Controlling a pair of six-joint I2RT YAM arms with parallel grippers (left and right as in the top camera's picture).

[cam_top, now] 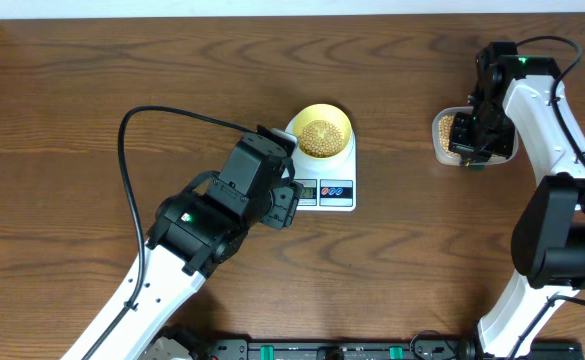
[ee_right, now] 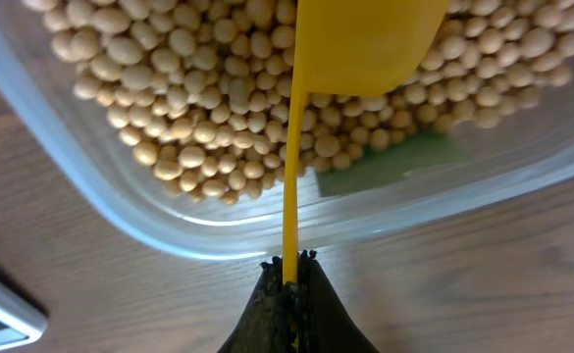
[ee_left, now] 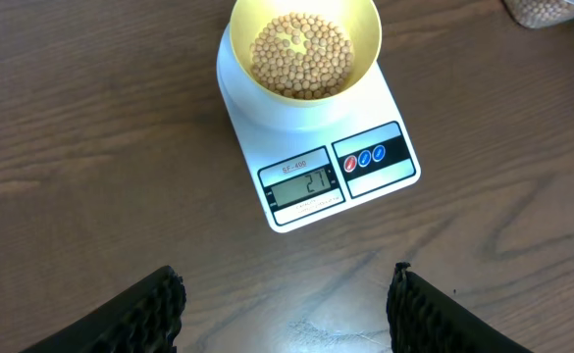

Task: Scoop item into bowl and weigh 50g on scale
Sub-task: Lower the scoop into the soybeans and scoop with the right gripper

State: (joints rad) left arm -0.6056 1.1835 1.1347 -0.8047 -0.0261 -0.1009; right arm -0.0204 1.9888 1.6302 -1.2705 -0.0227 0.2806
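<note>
Black-fingered left gripper hangs empty, jaws spread wide, over the brown wooden table just in front of the white flat kitchen scale. The small round pale-yellow bowl sits on the scale platform, partly filled with small round tan beans. The grey digital display reads somewhere in the twenties, last digit unclear, so I judge it roughly halfway to 50. Far right, well apart from the scale, a clear rounded plastic tub holds the main bean supply. A yellow long-handled plastic scoop has its cup at those beans; can't tell if it's dug in. The right gripper is clamped tight on the thin handle end.

Handling: beans look hard, smooth and light and should roll freely. No pinching, scoop only, and they'd likely spill off a tilted cup. The handle looks thin and stiff; the end grip gives reach but could let the cup twist. The bowl looks light, best left on the scale.
</note>
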